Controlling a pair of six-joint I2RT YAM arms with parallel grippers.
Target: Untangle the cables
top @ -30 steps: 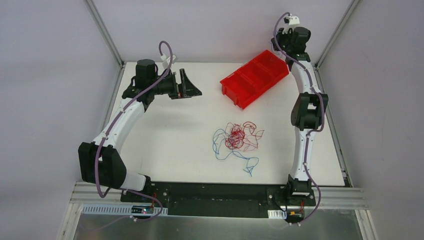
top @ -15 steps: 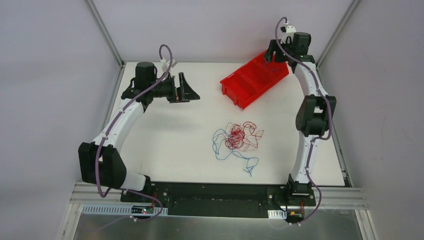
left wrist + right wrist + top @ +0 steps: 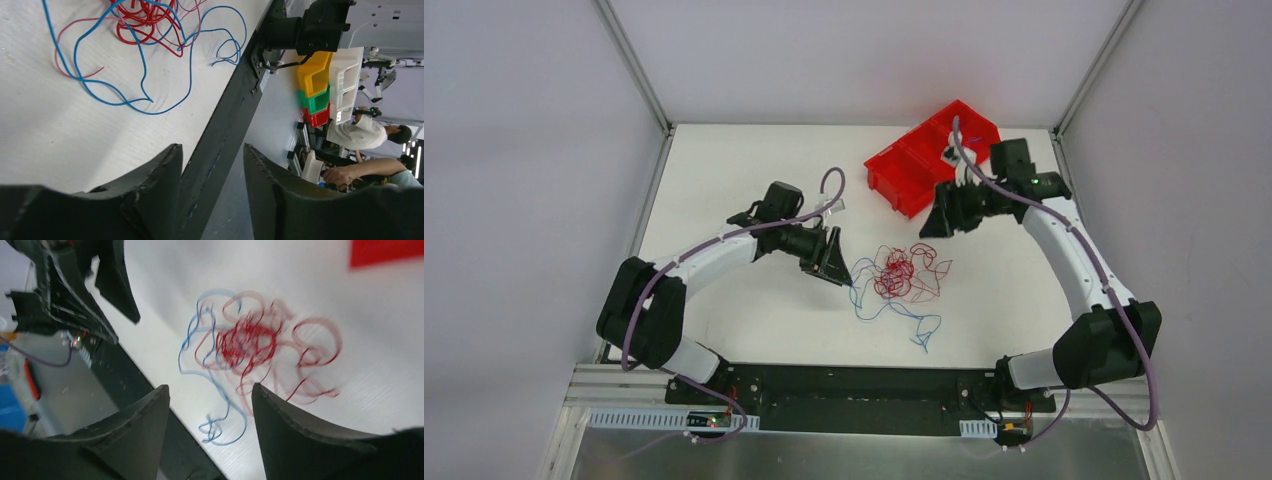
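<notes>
The cables (image 3: 900, 274) lie in a loose tangle on the white table, a dense red knot with a blue wire (image 3: 864, 296) looping round its left and trailing toward the front. My left gripper (image 3: 834, 265) hovers just left of the tangle, open and empty. In the left wrist view its fingers (image 3: 165, 172) frame the table's front edge, and the cables (image 3: 145, 30) lie beyond the tips. My right gripper (image 3: 936, 220) sits behind and to the right of the tangle, open. In the right wrist view, the blurred cables (image 3: 247, 342) lie ahead of the gripper (image 3: 210, 390), untouched.
A red compartment bin (image 3: 929, 155) stands at the back right, just behind the right wrist. The black front rail (image 3: 854, 385) borders the table's near edge. The left gripper (image 3: 100, 295) shows at the top left of the right wrist view.
Both arms have swung in from the back of the table toward the tangle, the left from the back left and the right from above the bin. The left jaws have narrowed.
</notes>
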